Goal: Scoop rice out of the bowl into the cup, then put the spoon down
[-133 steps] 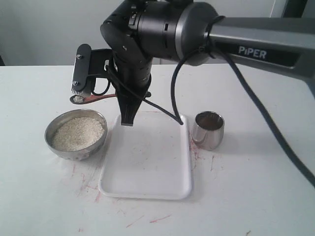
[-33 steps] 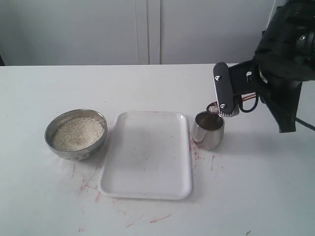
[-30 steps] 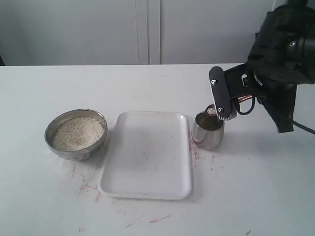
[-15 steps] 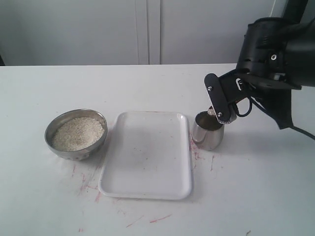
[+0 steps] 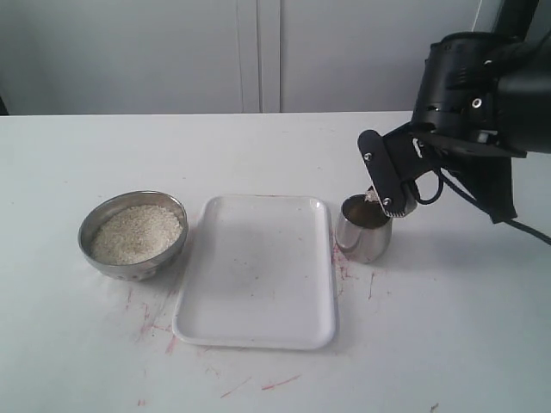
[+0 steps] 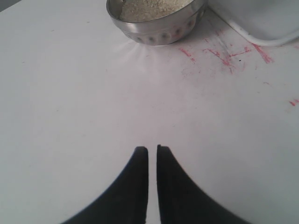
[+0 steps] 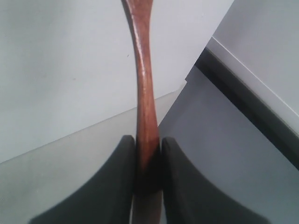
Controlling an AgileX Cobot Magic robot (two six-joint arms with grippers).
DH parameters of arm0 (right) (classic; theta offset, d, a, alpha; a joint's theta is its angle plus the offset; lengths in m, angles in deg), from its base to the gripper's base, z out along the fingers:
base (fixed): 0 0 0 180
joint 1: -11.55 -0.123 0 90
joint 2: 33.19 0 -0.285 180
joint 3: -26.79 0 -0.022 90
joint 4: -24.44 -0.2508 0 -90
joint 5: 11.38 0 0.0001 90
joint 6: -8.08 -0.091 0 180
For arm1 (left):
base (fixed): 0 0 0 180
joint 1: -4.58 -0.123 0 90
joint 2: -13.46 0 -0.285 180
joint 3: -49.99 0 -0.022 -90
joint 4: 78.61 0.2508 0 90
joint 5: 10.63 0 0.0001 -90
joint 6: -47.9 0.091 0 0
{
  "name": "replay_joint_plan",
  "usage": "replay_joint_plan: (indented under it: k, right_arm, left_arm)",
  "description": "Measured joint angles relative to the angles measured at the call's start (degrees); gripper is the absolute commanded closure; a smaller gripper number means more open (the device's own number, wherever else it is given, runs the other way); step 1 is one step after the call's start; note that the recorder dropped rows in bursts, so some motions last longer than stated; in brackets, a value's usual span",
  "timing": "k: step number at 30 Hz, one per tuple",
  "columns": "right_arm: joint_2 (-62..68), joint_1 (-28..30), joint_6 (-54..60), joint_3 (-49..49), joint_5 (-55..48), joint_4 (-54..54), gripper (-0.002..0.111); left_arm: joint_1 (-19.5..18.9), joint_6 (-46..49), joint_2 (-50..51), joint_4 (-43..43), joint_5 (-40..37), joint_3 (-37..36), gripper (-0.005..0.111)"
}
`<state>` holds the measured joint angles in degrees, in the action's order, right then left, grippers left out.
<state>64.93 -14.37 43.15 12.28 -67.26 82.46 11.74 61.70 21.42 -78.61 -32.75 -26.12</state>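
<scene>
Right end effector (image 7: 148,140): clenched on the handle of the spoon (image 7: 144,70), which runs out straight between the two fingers. In the exterior view this arm hangs over the right of the worktop (image 5: 448,327), with the spoon's head at the mouth of the cup (image 5: 366,234) and largely hidden behind the arm's black camera bracket. A pale speck shows at the head. The cup's contents cannot be made out.

Left end effector (image 6: 152,149): fingers drawn together with only a thin slit between them, nothing held, low over bare worktop, near the bowl (image 5: 129,265) but apart from it.

The bowl stands left of the white tray (image 5: 254,284), close to its edge, and holds a level heap of rice (image 5: 138,232). The cup stands upright just beside the tray's right edge. The tray carries nothing. Red streaks mark the worktop around the tray.
</scene>
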Motion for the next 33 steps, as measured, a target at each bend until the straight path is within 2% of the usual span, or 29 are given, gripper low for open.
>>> replay_joint_plan:
  k: [7, 33]
  right_arm:
    - [1.13, -1.97, 0.23, 0.00, -1.03, 0.52, 0.108]
    - [1.96, -3.79, 0.13, 0.00, -3.01, 2.64, 0.108]
  left_arm:
    - [0.00, 0.00, 0.00, 0.00, 0.00, 0.00, 0.092]
    - [0.00, 0.00, 0.00, 0.00, 0.00, 0.00, 0.092]
